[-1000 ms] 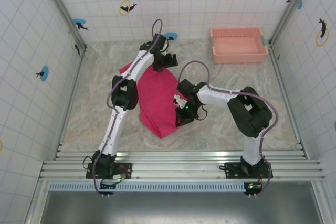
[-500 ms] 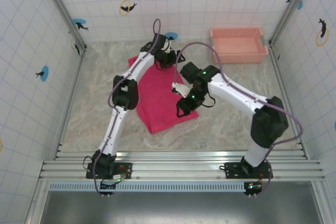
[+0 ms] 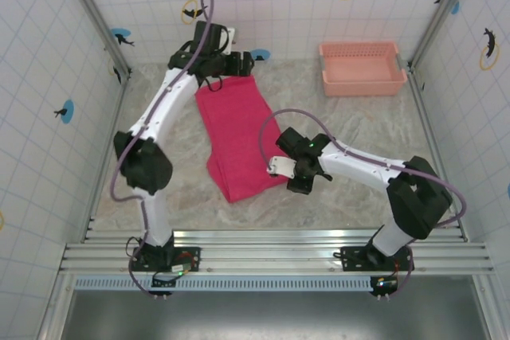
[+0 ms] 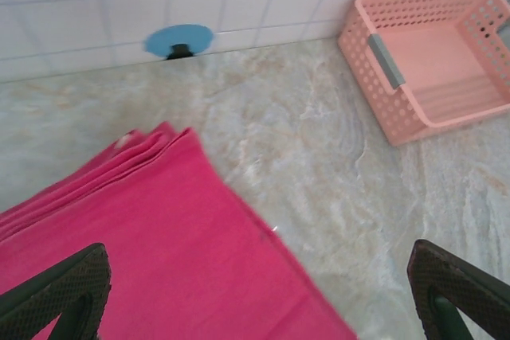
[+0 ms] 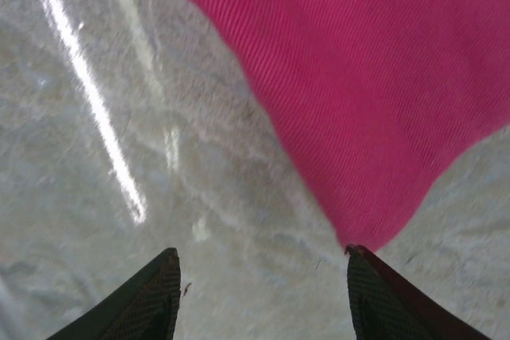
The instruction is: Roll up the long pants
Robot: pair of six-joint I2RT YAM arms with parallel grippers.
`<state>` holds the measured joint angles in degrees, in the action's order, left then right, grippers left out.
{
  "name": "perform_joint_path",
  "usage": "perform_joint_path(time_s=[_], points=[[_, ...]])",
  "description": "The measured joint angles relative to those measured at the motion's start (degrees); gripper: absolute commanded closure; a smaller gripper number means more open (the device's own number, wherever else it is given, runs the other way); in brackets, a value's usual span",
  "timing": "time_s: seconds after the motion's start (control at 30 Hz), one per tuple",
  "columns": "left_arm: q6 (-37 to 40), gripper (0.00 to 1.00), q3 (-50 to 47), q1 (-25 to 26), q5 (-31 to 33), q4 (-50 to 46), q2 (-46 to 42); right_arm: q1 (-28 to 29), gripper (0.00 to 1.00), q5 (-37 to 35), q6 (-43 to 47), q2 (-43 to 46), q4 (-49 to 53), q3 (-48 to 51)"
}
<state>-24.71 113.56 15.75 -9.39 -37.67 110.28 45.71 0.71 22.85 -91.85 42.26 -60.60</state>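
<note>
While left gripper (image 4: 255, 296), right gripper (image 5: 261, 296) gape, long pants (image 3: 235, 137) on marbled table (image 3: 362, 129) (tiled walls (image 3: 279, 13)).

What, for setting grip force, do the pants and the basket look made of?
The long pants: soft cloth, matte, judging by the fine ribbed weave and layered folded edges. The basket: probably moulded plastic, smooth, given its rigid perforated walls.
</note>
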Motion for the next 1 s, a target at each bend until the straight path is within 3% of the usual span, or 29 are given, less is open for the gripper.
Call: perform_joint_path(time_s=[0.13,0.33,0.5,0.63,0.8,1.0], points=[[0.5,0.03,-15.8,-0.1,4.9,0.7,-10.5,0.9,0.44,-2.0,1.7,-3.3,-5.5,0.0],[0.6,0.03,-30.4,0.0,6.1,-2.9,-11.8,1.3,0.59,-3.8,3.0,-8.9,-9.6,-0.6],[1.8,0.02,-32.5,0.0,7.2,-5.8,-13.1,1.7,0.79,-3.0,2.6,-14.2,-7.2,-6.7],[4.0,0.03,-32.2,0.0,10.8,-8.1,-14.9,2.4,0.86,0.1,0.0,-16.8,-3.7,-11.5],[5.9,0.02,-32.0,-0.1,16.3,-10.6,-15.1,6.2,0.90,5.1,-5.7,-17.3,1.8,-15.0],[8.5,0.02,-32.1,-0.1,22.1,-12.9,-15.3,9.2,0.90,19.2,-8.2,-20.4,16.1,-24.2]])
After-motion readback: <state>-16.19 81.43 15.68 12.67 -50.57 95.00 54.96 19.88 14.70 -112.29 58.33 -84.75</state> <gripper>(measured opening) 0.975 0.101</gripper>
